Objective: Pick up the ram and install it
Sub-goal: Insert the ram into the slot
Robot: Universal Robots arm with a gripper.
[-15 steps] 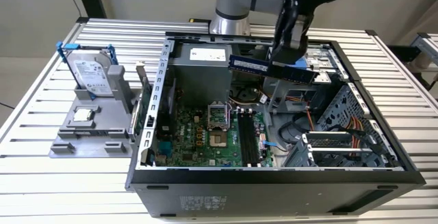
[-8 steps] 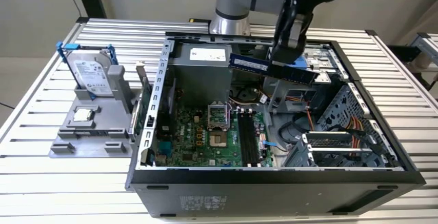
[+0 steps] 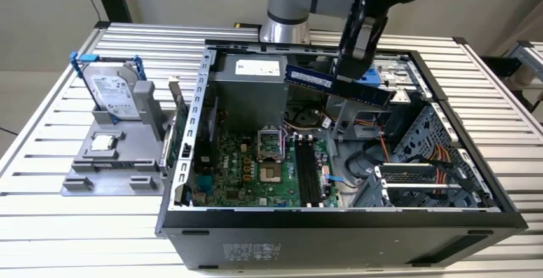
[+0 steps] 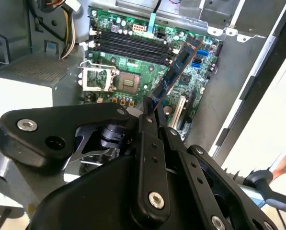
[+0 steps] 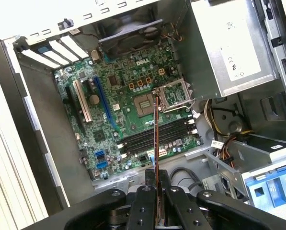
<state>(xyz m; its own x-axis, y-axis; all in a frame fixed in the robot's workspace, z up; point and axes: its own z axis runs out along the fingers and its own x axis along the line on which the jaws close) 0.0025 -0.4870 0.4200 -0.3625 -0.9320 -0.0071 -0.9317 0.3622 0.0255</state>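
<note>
My gripper (image 3: 346,74) hangs above the open computer case (image 3: 182,163), shut on the ram (image 3: 309,77), a thin dark blue stick with dark chips. The stick is held level in the air over the case's back part, well above the motherboard (image 3: 246,176). In the second wrist view the ram (image 4: 174,72) sticks out from the gripper (image 4: 154,115) at a slant over the board. It shows edge-on in the first wrist view (image 5: 155,129), running out from the gripper (image 5: 156,173) toward the black memory slots (image 5: 157,134). The slots (image 3: 307,170) stand empty.
A grey fixture (image 3: 110,170) on the exterior view's left holds a silver hard drive (image 3: 110,90) in a blue bracket and a small square processor chip (image 3: 103,142). Inside the case are the power supply (image 3: 254,77), the open CPU socket (image 3: 269,144), coloured cables (image 3: 441,157) and a drive cage (image 3: 424,189).
</note>
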